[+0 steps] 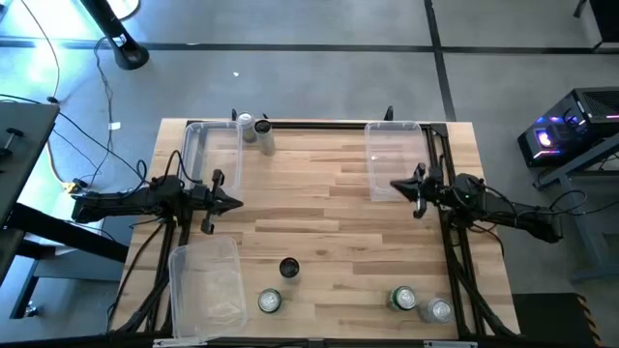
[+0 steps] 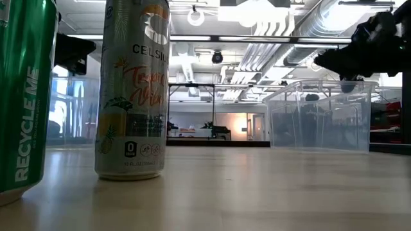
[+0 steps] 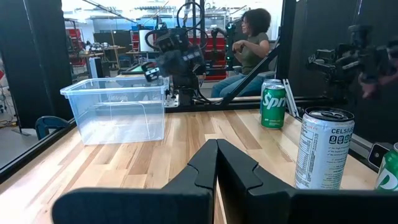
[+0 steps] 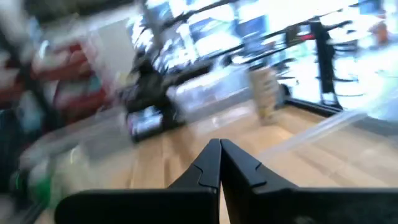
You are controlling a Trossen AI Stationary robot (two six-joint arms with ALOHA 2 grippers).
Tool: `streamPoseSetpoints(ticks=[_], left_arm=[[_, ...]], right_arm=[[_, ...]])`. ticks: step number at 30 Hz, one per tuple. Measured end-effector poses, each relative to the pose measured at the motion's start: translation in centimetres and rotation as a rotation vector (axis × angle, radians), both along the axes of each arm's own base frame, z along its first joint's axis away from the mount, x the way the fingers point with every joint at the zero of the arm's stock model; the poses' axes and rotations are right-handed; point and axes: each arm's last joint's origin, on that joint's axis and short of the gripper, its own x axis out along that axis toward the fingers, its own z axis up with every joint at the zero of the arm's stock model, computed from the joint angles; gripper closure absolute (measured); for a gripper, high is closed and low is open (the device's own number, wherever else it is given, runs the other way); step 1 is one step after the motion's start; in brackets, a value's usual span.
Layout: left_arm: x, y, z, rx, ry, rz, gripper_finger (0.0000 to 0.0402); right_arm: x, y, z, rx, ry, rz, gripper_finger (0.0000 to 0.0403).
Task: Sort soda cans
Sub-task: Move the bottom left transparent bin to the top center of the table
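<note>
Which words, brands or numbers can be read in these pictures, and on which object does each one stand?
"RECYCLE ME": on the green can, low view.
"CELSIU", cut off: on the silver can, low view, with a "0" in a small badge; its script and fine print are too blurred.
"CELSIUS": on the silver can, left wrist view.
"Spri", partly turned away: on the far green can.
Right wrist view: nothing readable.

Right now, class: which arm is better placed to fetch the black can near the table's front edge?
Probably the left. The black can stands closer to the left tool, with bare wood between them. The right tool is moving beside the far right bin, farther off.
</note>
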Motion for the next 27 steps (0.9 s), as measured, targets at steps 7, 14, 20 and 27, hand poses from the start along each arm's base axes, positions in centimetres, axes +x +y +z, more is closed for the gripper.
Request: streamPoseSetpoints(ticks=[7, 14, 20, 27], left_arm=[[0.0, 0.0, 0.0, 0.0, 0.0, 0.0, 0.0401], [0.0, 0.0, 0.0, 0.0, 0.0, 0.0, 0.0401], [0.0, 0.4, 0.0, -0.003, 0.002, 0.122, 0.0401], [0.0, 0.7, 0.0, -0.006, -0.001, 0.243, 0.0401]], right_arm=[[-1.3, -0.5, 3.6, 0.422, -0.561, -0.123, 0.0402], [-1.4, 0.3, 11.0, 0.126, -0.544, 0.066, 0.0402], [1.5, -0.1, 17.0, -0.195, -0.274, 0.035, 0.0402], [6.8, -1.4, 20.4, -0.168, -0.053, 0.017, 0.0402]])
